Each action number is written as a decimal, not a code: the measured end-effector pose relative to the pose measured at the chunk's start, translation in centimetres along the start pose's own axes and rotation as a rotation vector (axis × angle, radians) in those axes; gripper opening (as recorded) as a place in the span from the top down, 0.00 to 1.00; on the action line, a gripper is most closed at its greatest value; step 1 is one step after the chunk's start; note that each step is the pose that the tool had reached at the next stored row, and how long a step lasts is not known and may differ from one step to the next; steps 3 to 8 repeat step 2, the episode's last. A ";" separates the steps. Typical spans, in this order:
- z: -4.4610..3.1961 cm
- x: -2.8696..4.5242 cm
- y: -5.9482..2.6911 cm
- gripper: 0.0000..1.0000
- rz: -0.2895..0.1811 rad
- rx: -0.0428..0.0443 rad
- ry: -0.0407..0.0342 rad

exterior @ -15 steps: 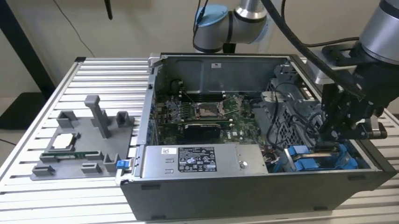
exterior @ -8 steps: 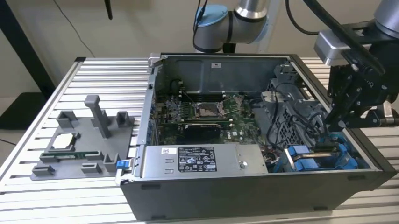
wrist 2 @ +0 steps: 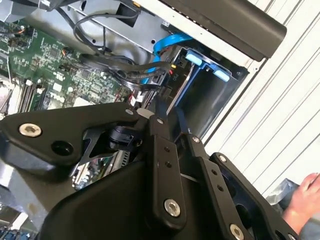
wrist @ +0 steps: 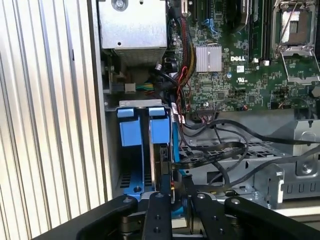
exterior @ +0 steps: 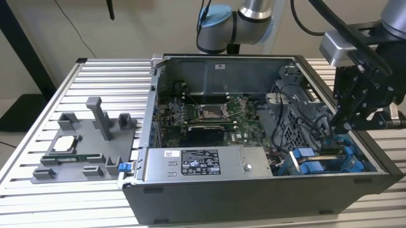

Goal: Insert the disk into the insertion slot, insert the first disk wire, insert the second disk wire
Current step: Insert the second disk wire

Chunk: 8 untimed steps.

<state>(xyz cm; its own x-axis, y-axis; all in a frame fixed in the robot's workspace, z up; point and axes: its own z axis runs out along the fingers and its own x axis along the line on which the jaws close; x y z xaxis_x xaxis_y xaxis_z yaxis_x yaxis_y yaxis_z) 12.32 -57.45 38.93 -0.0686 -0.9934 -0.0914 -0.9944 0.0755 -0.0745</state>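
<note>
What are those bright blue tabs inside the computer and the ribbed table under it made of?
The blue tabs look like moulded plastic: even colour, soft sheen, rounded edges. The table appears to be bare aluminium: pale silver slats with a dull metallic shine. Neither is certain from looks alone.

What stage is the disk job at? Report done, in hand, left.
Done, apparently: the disk sits edge-on inside the insertion slot, its blue frame beside the neighbouring blue carrier. In hand: the hand is low at the disk's outer edge, among the black cables. Left: both wires; whether either is plugged in cannot be told.
</note>
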 end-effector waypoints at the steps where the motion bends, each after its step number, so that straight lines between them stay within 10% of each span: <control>1: 0.00 0.00 0.00 0.00 0.000 -0.0006 0.0000; 8: 0.00 0.00 0.00 0.00 0.000 -0.0013 0.0000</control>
